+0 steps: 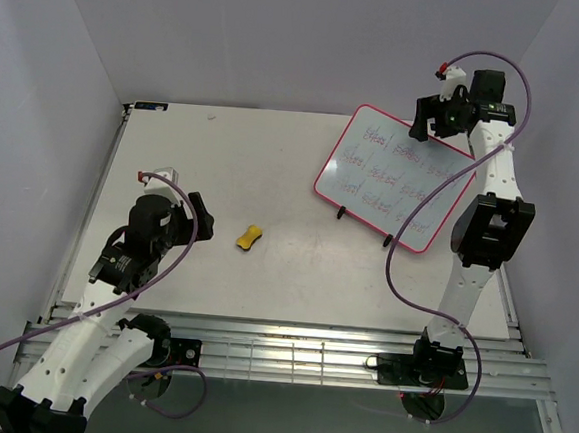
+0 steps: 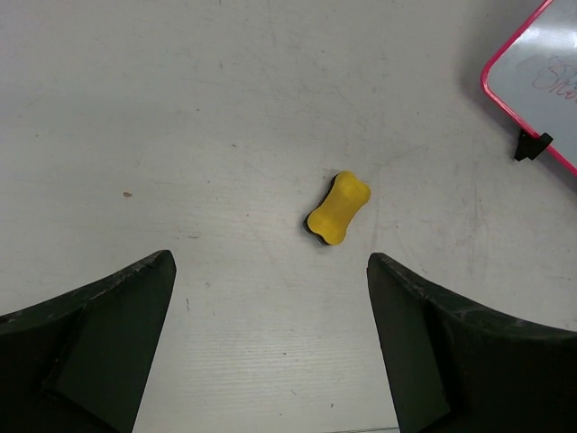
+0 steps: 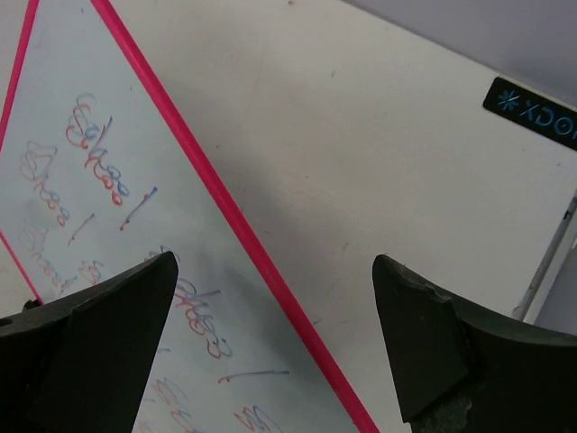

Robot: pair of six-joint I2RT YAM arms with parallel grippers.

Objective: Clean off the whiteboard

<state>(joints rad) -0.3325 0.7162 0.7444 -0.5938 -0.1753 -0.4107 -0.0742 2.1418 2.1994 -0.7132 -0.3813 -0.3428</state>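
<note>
The whiteboard [image 1: 393, 177] with a pink-red frame and faint writing lies tilted at the table's far right, on two small black feet. In the right wrist view its top edge [image 3: 225, 216] runs diagonally between the fingers. My right gripper [image 1: 433, 119] is open and empty, above the board's far edge. A small yellow peanut-shaped eraser [image 1: 249, 236] lies on the table left of the board. My left gripper [image 1: 197, 219] is open and empty, just left of the eraser. In the left wrist view the eraser [image 2: 338, 207] lies ahead of the open fingers, apart from them.
The white table [image 1: 223, 171] is walled by white panels on the left, back and right. A metal rail [image 1: 290, 337] runs along the near edge by the arm bases. A board corner with one black foot [image 2: 532, 144] shows in the left wrist view.
</note>
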